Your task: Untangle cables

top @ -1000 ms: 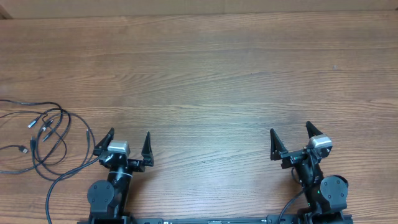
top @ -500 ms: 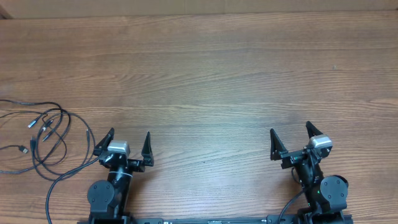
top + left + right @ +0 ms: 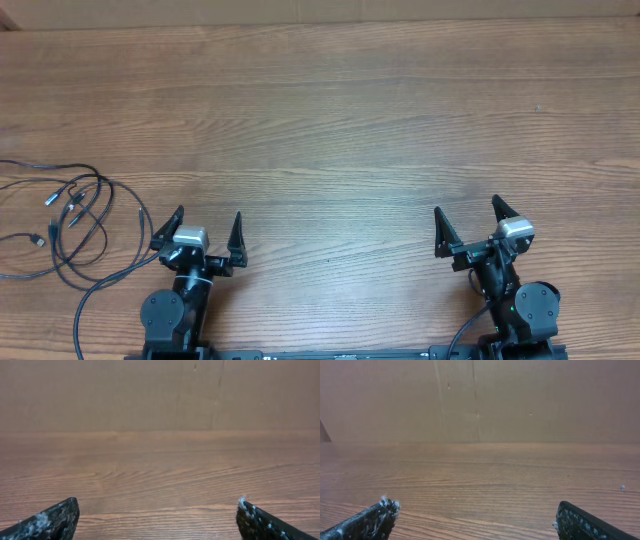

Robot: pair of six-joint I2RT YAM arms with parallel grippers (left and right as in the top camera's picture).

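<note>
The cables [image 3: 75, 215] are thin black cords with small silver plug tips, lying in loose overlapping loops on the wooden table [image 3: 340, 120] at the far left in the overhead view. My left gripper [image 3: 208, 223] is open and empty, near the front edge, just right of the cables. My right gripper [image 3: 468, 216] is open and empty at the front right, far from them. In the left wrist view my gripper [image 3: 157, 510] shows only bare wood between its fingertips. The right wrist view shows the same for its gripper [image 3: 477, 510]. The cables are out of both wrist views.
A brown cardboard wall [image 3: 160, 395] stands along the far edge of the table, also in the right wrist view [image 3: 480, 400]. The arm bases [image 3: 175, 315] [image 3: 520, 310] sit at the front edge. One cable end runs off the left edge.
</note>
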